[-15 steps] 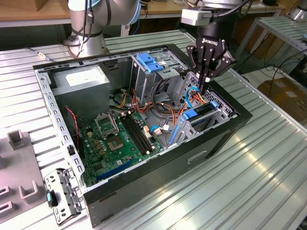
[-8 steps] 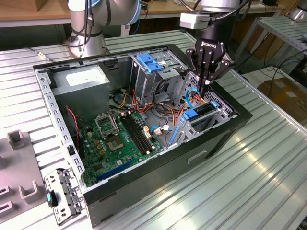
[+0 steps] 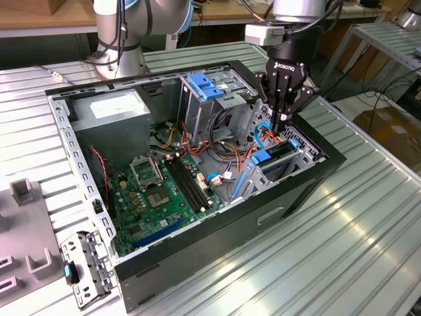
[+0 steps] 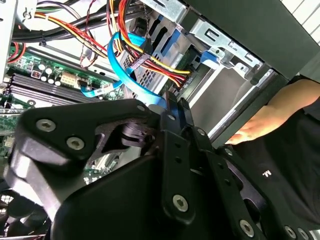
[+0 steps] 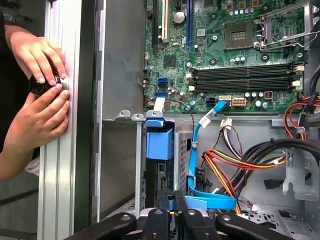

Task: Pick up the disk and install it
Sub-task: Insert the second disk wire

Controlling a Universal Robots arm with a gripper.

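The disk (image 3: 271, 158) stands on edge in the drive bay at the case's end on the exterior view's right, with its blue carrier rails (image 5: 160, 142) showing. My gripper (image 3: 283, 122) hangs at a tilt over that bay. In both wrist views its fingers (image 5: 159, 216) are drawn close together, with nothing pinched between them. Most of the disk's metal body is hidden inside the bay and behind the fingers.
A light-blue flat cable (image 5: 210, 202) and red-yellow wire bundles (image 5: 235, 165) run right beside the fingers. The open case (image 3: 66, 131) holds the motherboard (image 3: 164, 191), a grey power-supply box (image 3: 115, 108) and a blue latch plate (image 3: 210, 85). A person's hands (image 5: 40, 90) rest on the table rail outside the case.
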